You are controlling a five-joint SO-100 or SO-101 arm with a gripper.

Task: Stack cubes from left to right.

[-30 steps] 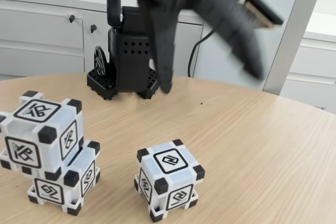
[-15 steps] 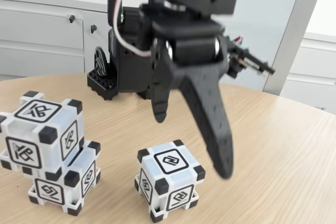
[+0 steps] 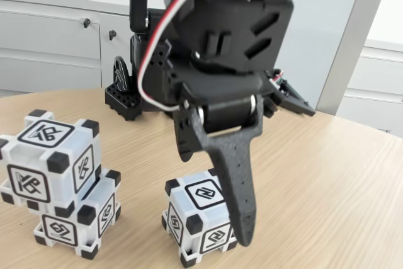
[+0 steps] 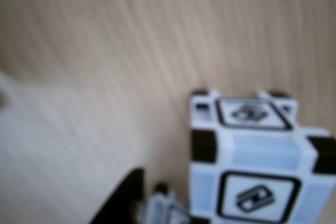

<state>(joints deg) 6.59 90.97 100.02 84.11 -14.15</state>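
While black two-finger gripper [image 3: 217, 196] descends with jaws apart, long finger [image 3: 239, 193] reaches down past right side of lone pale bluish-white plastic cube with black corner blocks [image 3: 200, 215], short finger above cube's rear left: straddle likely set for grasp. Jaws not clamped on anything. Left of gripper, two alike cubes form skewed stack [image 3: 56, 184] on light wooden table [image 3: 327, 181], probable destination. Wrist view: same cube [image 4: 257, 166] close, blurred.

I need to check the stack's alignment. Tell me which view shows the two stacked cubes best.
The fixed view: the stacked pair stands whole at the left, the upper cube twisted and offset on the lower. The blurred wrist view shows one cube on the table, apparently the lone one, and part of a second at the bottom edge.
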